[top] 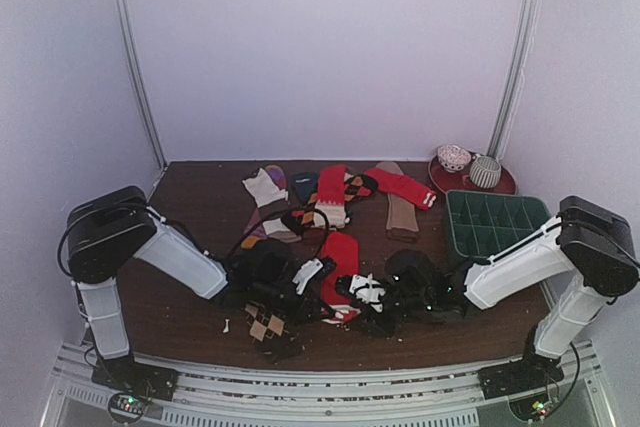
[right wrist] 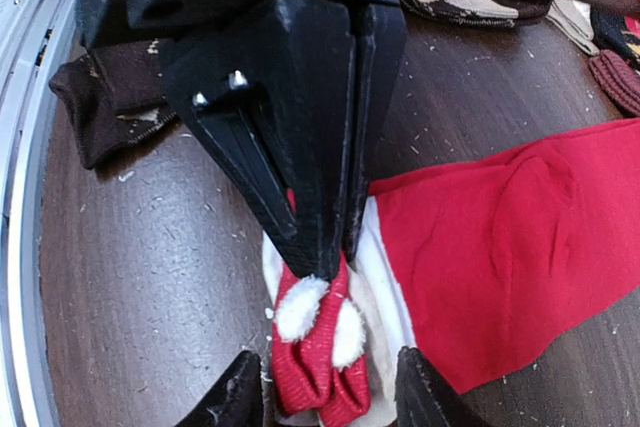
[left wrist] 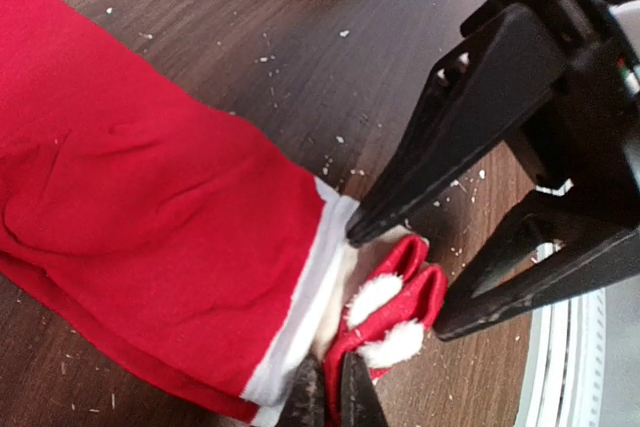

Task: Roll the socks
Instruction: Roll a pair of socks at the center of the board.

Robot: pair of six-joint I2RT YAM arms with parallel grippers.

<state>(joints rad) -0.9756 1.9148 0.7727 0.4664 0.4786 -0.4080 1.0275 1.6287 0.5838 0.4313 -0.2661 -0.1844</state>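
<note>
Left hand [left wrist: 330,399] grips the red sock [left wrist: 150,197] at its cuff; right hand [right wrist: 330,397] is open around that cuff.

Dark wood-grain table [top: 200,197], flecked with pale lint, carries a red sock [top: 343,252] at front centre, an argyle sock [top: 265,325] front left, mixed socks [top: 320,197] spread behind, and a green compartment tray [top: 495,222] and red plate [top: 505,187] at right.

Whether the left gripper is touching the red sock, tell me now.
Touching. The right wrist view shows the left gripper pinched shut on the pom-pom cuff of the red sock.
</note>
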